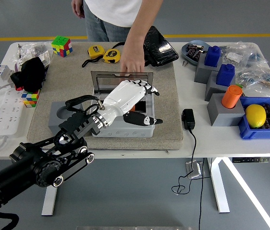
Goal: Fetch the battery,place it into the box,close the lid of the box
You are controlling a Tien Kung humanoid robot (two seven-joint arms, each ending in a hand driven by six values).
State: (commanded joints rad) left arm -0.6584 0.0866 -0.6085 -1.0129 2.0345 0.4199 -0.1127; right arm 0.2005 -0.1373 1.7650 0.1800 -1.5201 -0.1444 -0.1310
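The grey box [125, 129] sits on the tan mat [166, 120] with its clear lid [120, 78] raised at the far side. A person's hand [132, 62] rests on the lid's top edge. My left hand [147, 103], white with black fingertips, hovers over the box opening, fingers [150, 89] spread and thumb stretched along the front rim. It holds nothing. Only a small orange-brown patch [146, 101] shows inside the box under the fingers; I cannot tell whether that is the battery. The right arm is out of view.
A grey block [57, 117] lies left of the box. Two yellow tape measures [104, 53] and a black case [160, 45] sit behind it. A black charger [188, 119] lies to the right, with grey blocks, an orange cylinder [231, 96] and a blue bin [269, 127] beyond. A power strip [8, 112] sits far left.
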